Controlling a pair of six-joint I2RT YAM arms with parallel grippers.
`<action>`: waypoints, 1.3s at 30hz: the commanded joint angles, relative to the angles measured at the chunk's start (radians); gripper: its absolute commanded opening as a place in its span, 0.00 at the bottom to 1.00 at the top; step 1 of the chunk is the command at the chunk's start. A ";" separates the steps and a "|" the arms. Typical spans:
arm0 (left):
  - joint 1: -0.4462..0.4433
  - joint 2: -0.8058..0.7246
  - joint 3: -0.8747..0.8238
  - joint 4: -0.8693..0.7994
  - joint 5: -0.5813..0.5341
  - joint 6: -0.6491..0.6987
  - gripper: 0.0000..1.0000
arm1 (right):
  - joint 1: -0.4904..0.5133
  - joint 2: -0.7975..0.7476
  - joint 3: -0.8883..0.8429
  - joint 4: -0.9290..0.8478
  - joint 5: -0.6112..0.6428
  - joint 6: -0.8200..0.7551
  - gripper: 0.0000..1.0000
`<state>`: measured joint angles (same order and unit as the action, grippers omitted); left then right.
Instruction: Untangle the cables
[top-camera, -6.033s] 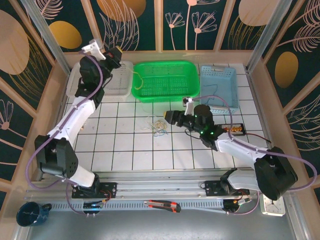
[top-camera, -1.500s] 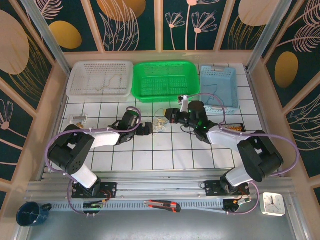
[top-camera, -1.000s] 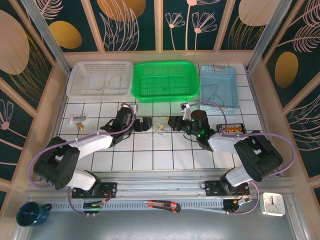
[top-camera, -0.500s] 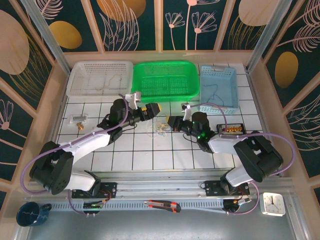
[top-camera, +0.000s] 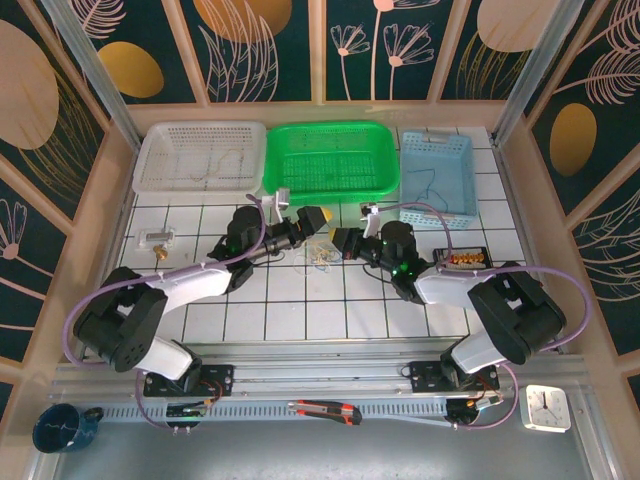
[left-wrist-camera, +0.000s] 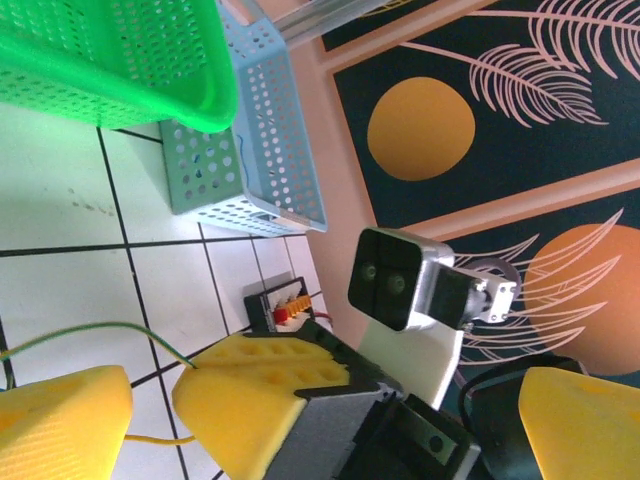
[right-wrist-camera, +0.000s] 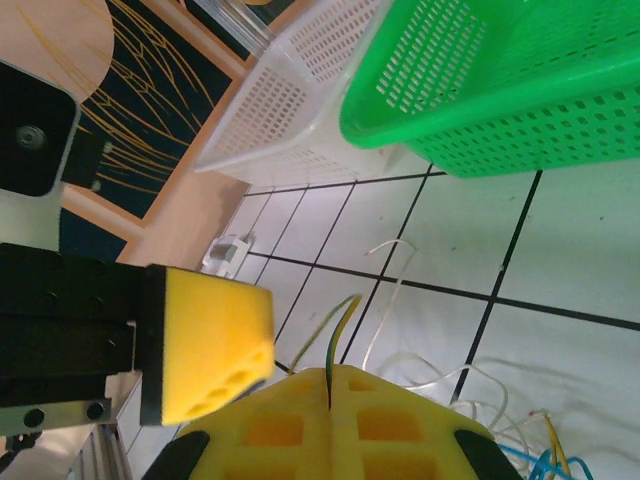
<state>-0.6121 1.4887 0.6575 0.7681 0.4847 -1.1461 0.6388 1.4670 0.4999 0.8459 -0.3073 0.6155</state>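
Front rail: a box cutter (top-camera: 325, 409) lies between the two arm bases.

Mid-bench (top-camera: 285, 310): both arms reach in toward each other. I read the right end effector (top-camera: 335, 240) as closed. In its wrist view the yellow pads (right-wrist-camera: 385, 425) pinch one yellow-green strand (right-wrist-camera: 338, 325) that rises from the seam. I read the left end effector (top-camera: 312, 220) as wide, with one pad (right-wrist-camera: 205, 340) just beside the right tips and nothing in its grip.

The cables (top-camera: 318, 254) lie as a small loose clump on the white tiles between the two end effectors. White and blue loops trail beside the right pads.

Far edge: white basket (top-camera: 200, 157), green basket (top-camera: 330, 160) and blue basket (top-camera: 435, 170) stand in a row.
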 joint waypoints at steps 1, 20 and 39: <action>-0.011 0.025 0.001 0.093 0.034 -0.033 0.99 | 0.009 0.012 0.026 -0.007 0.026 -0.025 0.00; -0.016 0.096 0.001 0.039 -0.067 0.004 0.99 | 0.025 -0.059 -0.006 0.011 0.031 -0.009 0.00; -0.016 -0.077 -0.051 0.009 -0.101 0.100 0.85 | 0.021 -0.117 0.011 -0.074 0.063 0.026 0.00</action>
<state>-0.6231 1.4452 0.6292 0.7799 0.3813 -1.0782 0.6563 1.3437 0.4885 0.7776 -0.2619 0.6170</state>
